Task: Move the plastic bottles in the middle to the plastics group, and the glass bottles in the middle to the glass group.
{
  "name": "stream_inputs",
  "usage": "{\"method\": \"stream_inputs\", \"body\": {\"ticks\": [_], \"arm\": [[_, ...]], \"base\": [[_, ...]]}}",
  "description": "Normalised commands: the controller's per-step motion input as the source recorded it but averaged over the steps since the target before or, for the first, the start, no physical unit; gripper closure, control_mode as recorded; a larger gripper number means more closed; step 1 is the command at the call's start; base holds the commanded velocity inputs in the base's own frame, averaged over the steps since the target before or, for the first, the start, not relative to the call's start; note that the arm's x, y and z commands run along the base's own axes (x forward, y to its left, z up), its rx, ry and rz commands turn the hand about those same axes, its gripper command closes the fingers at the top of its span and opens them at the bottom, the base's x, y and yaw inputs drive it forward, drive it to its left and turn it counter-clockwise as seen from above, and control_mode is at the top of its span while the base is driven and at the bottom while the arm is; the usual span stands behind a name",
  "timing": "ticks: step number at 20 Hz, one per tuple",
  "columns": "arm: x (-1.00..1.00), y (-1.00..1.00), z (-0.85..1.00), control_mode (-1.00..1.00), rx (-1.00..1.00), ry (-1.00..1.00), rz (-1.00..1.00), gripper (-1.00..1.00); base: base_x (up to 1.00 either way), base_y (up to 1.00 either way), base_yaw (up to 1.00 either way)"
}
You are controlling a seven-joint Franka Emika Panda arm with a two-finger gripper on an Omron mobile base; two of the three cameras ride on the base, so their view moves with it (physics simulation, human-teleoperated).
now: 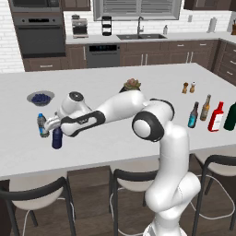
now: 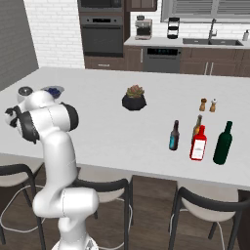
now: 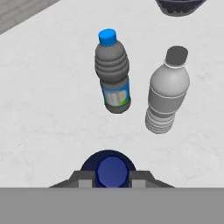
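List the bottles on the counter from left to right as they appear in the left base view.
Blue-labelled water bottle → navy-blue bottle → teal-labelled dark bottle → amber-brown bottle → red bottle → dark green bottle.

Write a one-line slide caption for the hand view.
Tool closed on the navy bottle, beside two clear water bottles on the white counter.
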Motion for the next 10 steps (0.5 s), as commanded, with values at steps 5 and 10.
{"method": "stream_inputs", "body": {"ticks": [5,10], "arm": [[0.23,0.21,0.1,-1.0,-0.04,0.0,0.0,1.0],[0.31,0.06,0.0,-1.0,-0.1,0.0,0.0,1.0]], "base": [[0.0,0.0,0.0],[0.0,0.0,0.0]]}}
